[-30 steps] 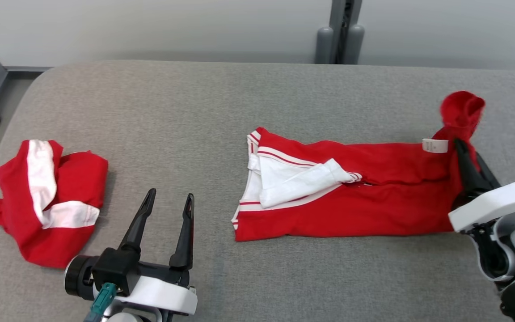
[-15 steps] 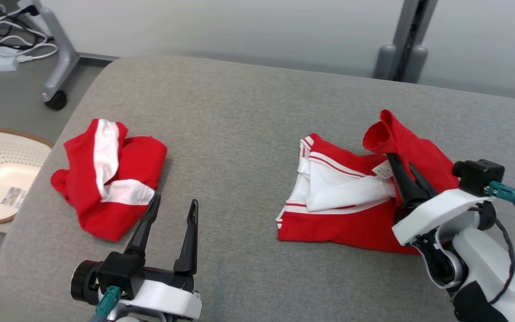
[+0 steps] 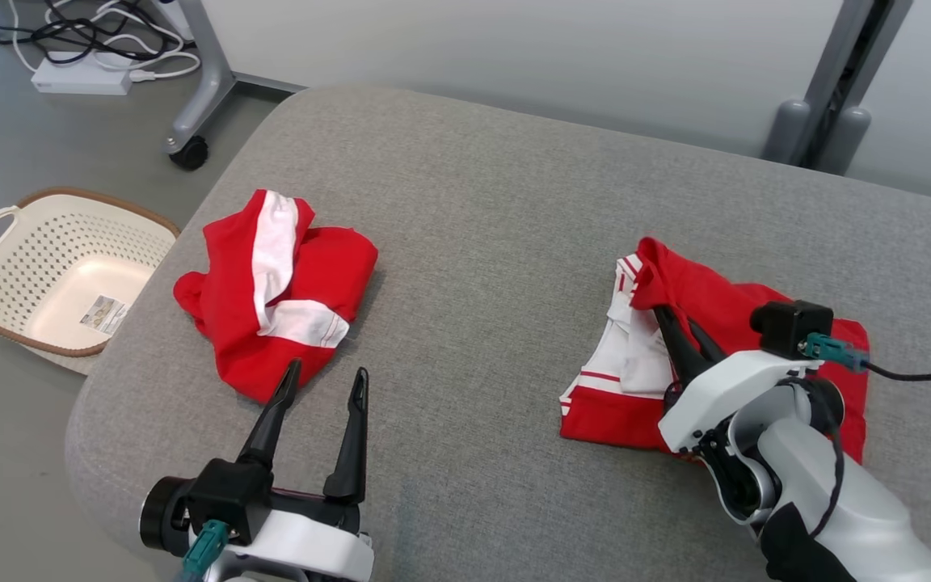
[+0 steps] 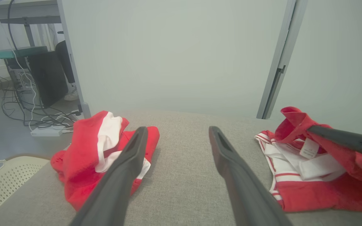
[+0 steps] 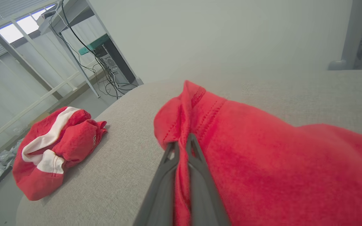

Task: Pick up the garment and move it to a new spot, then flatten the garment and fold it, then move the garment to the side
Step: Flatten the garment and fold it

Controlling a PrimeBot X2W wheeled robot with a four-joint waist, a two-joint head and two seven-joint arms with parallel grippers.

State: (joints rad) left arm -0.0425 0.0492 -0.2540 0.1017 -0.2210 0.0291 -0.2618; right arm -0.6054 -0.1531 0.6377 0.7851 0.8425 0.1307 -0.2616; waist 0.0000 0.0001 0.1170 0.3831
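A: Looks like what?
B: Red garment (image 3: 732,303) with a white panel and red-striped white trim.
A: Lying where?
B: On the right side of the grey desk (image 3: 473,242), away from the edges.
A: Flat?
B: Partly folded, red layer over the white part. One red edge raised off the pile, pinched between the closed fingers of the right hand (image 3: 671,323).
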